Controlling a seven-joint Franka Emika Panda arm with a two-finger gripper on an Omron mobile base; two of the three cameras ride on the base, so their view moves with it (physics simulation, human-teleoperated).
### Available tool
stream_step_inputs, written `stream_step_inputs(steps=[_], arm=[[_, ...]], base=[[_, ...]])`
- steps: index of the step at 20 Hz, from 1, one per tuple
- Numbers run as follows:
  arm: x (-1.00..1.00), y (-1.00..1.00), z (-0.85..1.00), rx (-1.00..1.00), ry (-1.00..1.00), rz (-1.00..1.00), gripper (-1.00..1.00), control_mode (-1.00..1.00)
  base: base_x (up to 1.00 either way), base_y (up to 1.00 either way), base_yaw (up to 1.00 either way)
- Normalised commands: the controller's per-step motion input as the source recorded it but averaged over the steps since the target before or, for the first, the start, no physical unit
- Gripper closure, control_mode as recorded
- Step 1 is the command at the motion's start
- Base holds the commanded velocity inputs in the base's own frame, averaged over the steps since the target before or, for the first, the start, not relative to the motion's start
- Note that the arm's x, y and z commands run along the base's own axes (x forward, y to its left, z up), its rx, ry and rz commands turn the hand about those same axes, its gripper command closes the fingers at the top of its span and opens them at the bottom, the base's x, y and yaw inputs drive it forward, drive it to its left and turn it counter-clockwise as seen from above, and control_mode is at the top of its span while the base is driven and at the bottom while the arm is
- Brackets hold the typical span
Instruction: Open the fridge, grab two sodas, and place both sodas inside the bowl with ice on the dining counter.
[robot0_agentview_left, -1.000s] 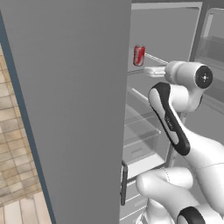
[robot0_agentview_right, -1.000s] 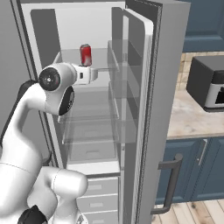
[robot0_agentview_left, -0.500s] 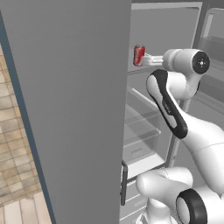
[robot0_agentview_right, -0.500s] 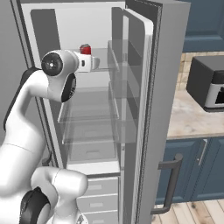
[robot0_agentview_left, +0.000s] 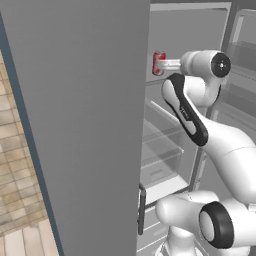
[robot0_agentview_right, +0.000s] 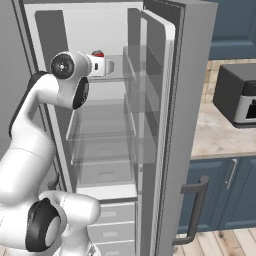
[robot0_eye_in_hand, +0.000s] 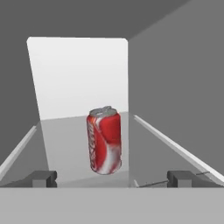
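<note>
The fridge (robot0_agentview_left: 75, 125) stands open, its left door shut and its right door (robot0_agentview_right: 175, 125) open. One soda, a red can with a silver top (robot0_agentview_left: 158, 63) (robot0_agentview_right: 98, 54) (robot0_eye_in_hand: 105, 141), stands upright on the upper glass shelf (robot0_eye_in_hand: 65, 148). My gripper (robot0_agentview_left: 165, 64) (robot0_agentview_right: 103, 65) (robot0_eye_in_hand: 112, 179) is level with the can and reaches into the fridge toward it. It is open, and the can sits just ahead of the fingertips (robot0_eye_in_hand: 41, 178), centred between them and not touched. The bowl with ice and the dining counter are out of view.
Bare glass shelves (robot0_agentview_right: 102, 132) lie below the can, with white drawers (robot0_agentview_right: 107, 220) at the fridge's bottom. Door bins (robot0_agentview_right: 145, 105) line the right door. A dark oven (robot0_agentview_right: 240, 97) stands on a beige counter (robot0_agentview_right: 215, 137) over blue cabinets (robot0_agentview_right: 225, 190).
The arm has risen and stretched forward into the fridge, bringing the gripper up close to the red can. The jaws stayed open and the can has not moved.
</note>
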Motion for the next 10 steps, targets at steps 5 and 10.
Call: stream_step_inputs(steps=[5, 10], arm=[[0.28, 0.09, 0.0, 0.0, 0.0, 0.0, -1.0, -1.0], [0.26, 0.0, 0.0, 0.0, 0.0, 0.0, -1.0, -1.0]], base=[[0.0, 0.0, 0.0], [0.0, 0.0, 0.0]])
